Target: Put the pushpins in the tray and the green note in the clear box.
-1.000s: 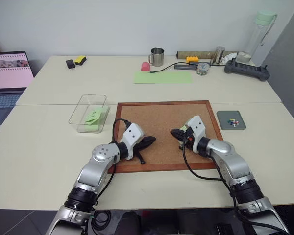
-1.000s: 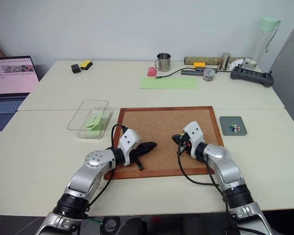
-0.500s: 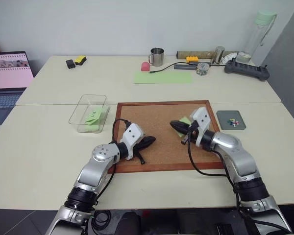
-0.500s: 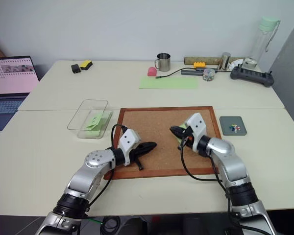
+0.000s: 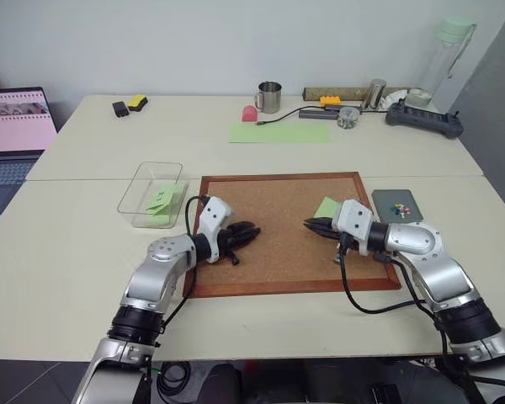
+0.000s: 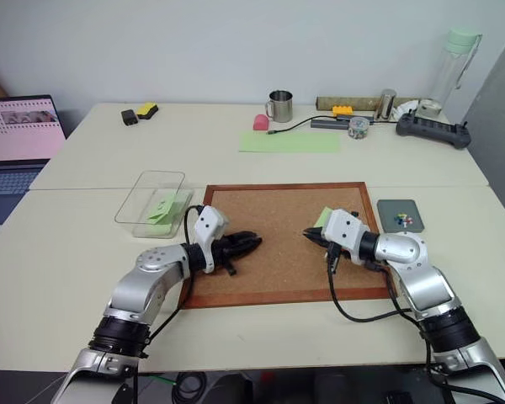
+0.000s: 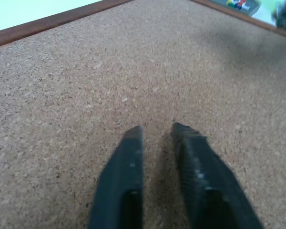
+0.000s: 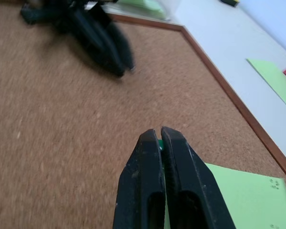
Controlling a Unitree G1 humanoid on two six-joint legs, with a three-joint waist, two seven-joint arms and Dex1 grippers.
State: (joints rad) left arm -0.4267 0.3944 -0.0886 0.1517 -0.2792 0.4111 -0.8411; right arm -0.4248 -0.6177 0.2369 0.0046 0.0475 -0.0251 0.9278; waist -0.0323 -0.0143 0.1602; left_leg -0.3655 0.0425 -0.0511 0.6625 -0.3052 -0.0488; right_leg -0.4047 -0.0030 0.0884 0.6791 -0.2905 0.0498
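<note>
Your right claw [image 5: 310, 224] is pinched shut on a corner of the small light-green square paper note [image 5: 327, 207], held over the wood-framed corkboard [image 5: 278, 202] near its 3 o'clock edge. Your left claw [image 5: 251, 231] hovers over the board's 9 o'clock side, its fingers [image 7: 125, 167] slightly apart and empty. The small dark grey square tray [image 5: 385, 202], with tiny coloured pushpins [image 5: 400, 209] in it, lies on the worktop [image 5: 67, 252] just past the board at 3 o'clock. The transparent rectangular plastic box [image 5: 143, 181], with green paper inside, sits at the board's 10 o'clock.
</note>
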